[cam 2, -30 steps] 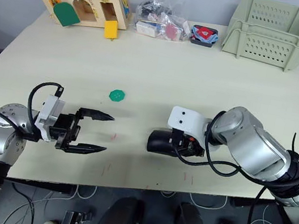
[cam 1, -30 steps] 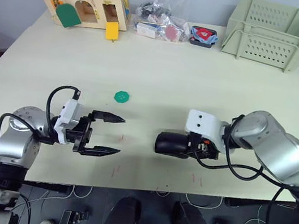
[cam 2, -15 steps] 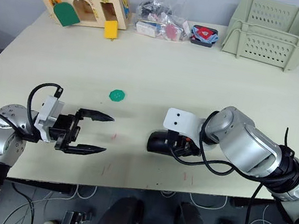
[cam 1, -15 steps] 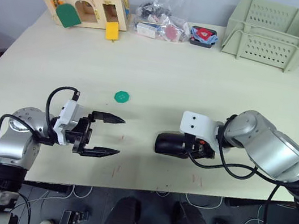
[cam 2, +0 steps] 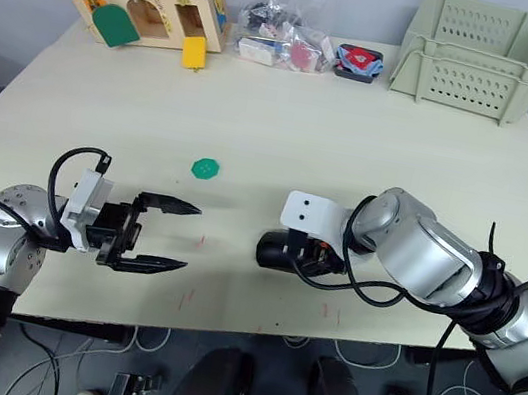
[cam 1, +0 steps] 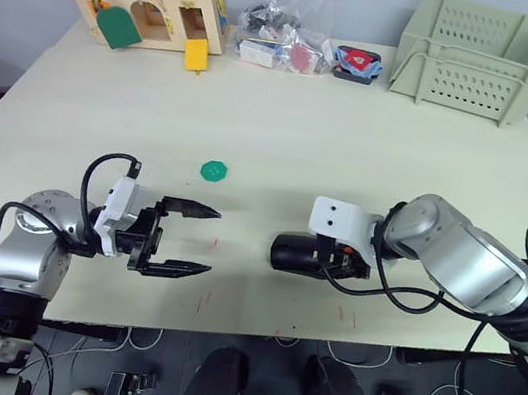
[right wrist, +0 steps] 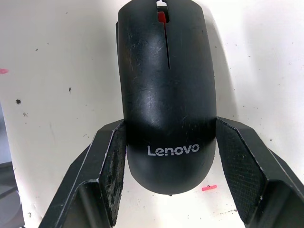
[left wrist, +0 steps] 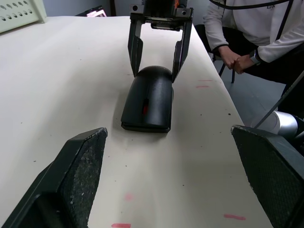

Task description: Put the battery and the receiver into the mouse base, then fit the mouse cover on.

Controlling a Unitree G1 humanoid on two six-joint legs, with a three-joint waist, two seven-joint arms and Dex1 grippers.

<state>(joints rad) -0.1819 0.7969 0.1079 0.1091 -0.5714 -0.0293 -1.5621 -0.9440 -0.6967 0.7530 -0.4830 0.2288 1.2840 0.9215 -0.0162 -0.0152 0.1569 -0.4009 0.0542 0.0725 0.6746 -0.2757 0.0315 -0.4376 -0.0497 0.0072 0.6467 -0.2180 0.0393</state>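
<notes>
The black mouse [cam 1: 291, 253] lies on the table right of centre, its glossy mouse cover [right wrist: 166, 90] seated on the mouse base, with a red wheel at its nose. The battery and the receiver are hidden. My right gripper [cam 1: 331, 261] comes in from the mouse's rear, and its two fingers [right wrist: 114, 161] press against both flanks beside the Lenovo logo. From the left wrist view the same fingers straddle the mouse [left wrist: 148, 99]. My left gripper [cam 1: 207, 241] hovers open a hand's width to the mouse's left, nothing between its fingers.
A green disc [cam 1: 214, 171] lies behind the left gripper. Along the far edge stand a wooden latch box [cam 1: 149, 4], a plastic bag of parts [cam 1: 285, 39] and a pale green basket [cam 1: 480, 56]. A person [left wrist: 247, 28] sits beyond the table's right side.
The right wrist has slid left, further over the mouse's rear, and the mouse has shifted slightly left. The left arm has stayed still.
</notes>
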